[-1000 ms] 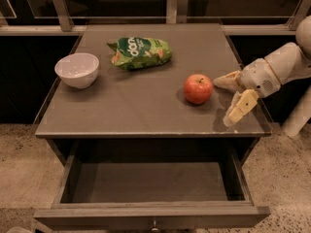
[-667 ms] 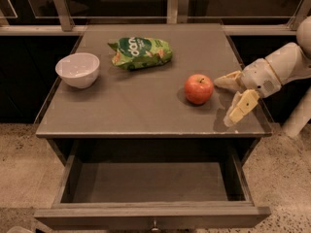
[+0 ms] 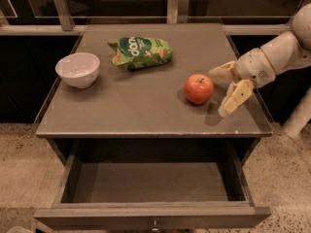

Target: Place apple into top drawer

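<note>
Table (image 3: 146, 110): grey-brown top, carries everything but the drawer's contents. Dark cabinets and a rail behind it, speckled floor below.

Top drawer (image 3: 150, 183): pulled well out toward the camera, interior bare as far as can be seen. Opening step looks done; the way in is clear from above.

Arm (image 3: 284, 52): white, comes in from the right edge of the view, reaching across the table's right side at low height.

Chip bag (image 3: 141, 52): green, lying flat at the back middle of the top. Well apart from the apple, not in the way.

White bowl (image 3: 77, 77): upright at the left, looks empty, far from the action.

Gripper (image 3: 219, 92): just right of the apple, low over the table's right front part. Jaws spread wide, holding nothing; one finger points toward the apple's upper right, the other angles down toward the table's front edge.

Apple (image 3: 198, 89): red-orange, stem up, resting on the tabletop right of centre, at the mouth of the open jaws, not yet between them. Contact cannot be made out.

Knob (image 3: 154, 224): small, metal, middle of the drawer front.

Progress, as judged: early-middle. Drawer ready, approach nearly made. Left to do: close on the apple, lift, carry forward over the front edge, lower into the drawer, let go
</note>
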Tool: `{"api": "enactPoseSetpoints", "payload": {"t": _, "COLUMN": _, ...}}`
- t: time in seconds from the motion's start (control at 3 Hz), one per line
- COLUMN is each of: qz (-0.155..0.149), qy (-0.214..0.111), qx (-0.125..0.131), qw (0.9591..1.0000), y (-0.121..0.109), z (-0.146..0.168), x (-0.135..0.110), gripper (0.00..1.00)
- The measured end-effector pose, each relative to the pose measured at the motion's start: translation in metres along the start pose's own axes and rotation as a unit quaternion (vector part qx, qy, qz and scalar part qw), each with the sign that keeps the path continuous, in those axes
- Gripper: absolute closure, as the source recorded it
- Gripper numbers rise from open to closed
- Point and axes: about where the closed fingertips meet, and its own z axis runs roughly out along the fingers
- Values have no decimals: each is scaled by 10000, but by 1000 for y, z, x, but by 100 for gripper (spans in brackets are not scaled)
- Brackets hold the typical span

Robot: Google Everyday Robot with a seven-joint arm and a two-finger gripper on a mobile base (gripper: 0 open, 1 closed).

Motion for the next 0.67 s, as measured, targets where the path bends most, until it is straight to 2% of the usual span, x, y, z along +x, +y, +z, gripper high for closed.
{"api": "enactPoseSetpoints", "payload": {"t": 0.33, "qz": 70, "qy": 84, "qx": -152, "qw": 9998, "y": -15, "z": 15, "x": 2, "gripper": 0}}
{"api": "enactPoseSetpoints", "payload": {"t": 0.67, "qz": -141, "qy": 185, "qx": -476, "qw": 9986, "y": -23, "z": 44, "x": -17, "gripper": 0}}
